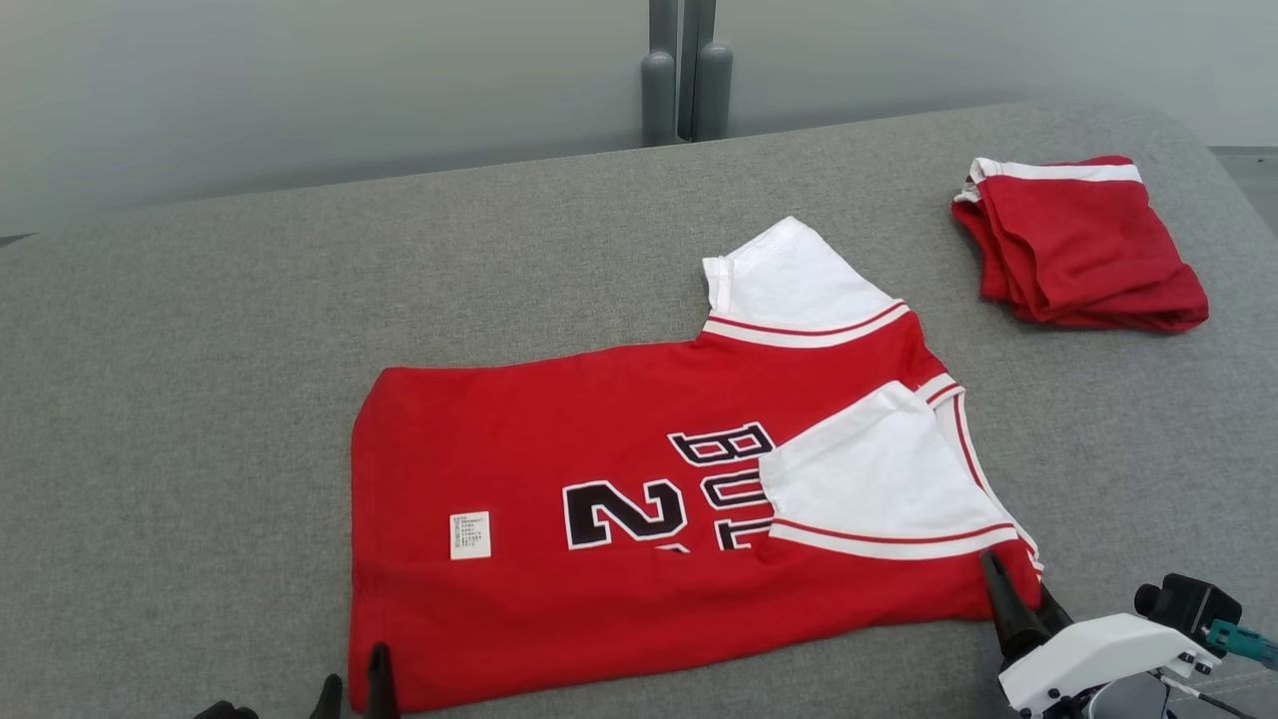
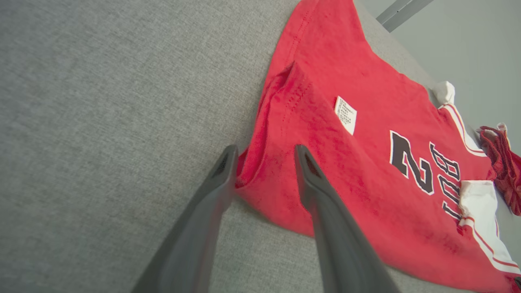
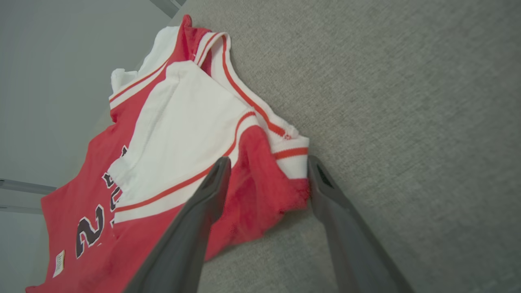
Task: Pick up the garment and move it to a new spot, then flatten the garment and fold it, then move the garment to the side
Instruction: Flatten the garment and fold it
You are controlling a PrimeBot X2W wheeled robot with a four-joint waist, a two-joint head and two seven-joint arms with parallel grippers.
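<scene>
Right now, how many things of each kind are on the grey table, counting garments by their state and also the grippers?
Garments spread out: 1, the red jersey
Garments folded: 1, the red folded garment
Grippers: 2, the left gripper and the right gripper, each open at an edge of the jersey
Total: 4

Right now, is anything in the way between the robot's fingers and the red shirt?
No, nothing visible. The left fingers are open around the red shirt's bottom corner, and the right fingers are open around its shoulder corner. The folded red garment lies far off on the table.
</scene>
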